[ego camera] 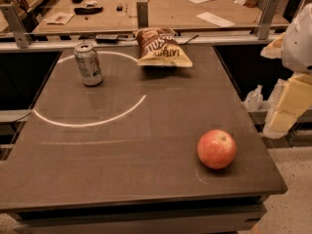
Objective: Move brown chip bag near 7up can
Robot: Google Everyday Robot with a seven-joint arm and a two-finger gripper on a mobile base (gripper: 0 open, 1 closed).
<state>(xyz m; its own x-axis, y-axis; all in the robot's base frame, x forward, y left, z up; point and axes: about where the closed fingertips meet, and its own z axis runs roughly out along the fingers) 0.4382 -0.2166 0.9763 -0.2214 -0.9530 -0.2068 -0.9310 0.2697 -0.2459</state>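
The brown chip bag (162, 47) lies at the far middle of the dark table (122, 150), with dark-brown top, tan lower part and white lettering. The 7up can (88, 64) stands upright to the left of the bag, about a can's width away from it, inside a white circle drawn on the tabletop. Both stand free and nothing touches them. Only white and yellowish parts of my arm (295, 77) show at the right edge, beyond the table's right side. The gripper itself is partly in view.
A red apple (216, 148) sits near the table's front right corner. A metal rail (146, 30) runs behind the table, with a wooden desk and papers beyond it. A small clear object (254, 99) sits off the right edge.
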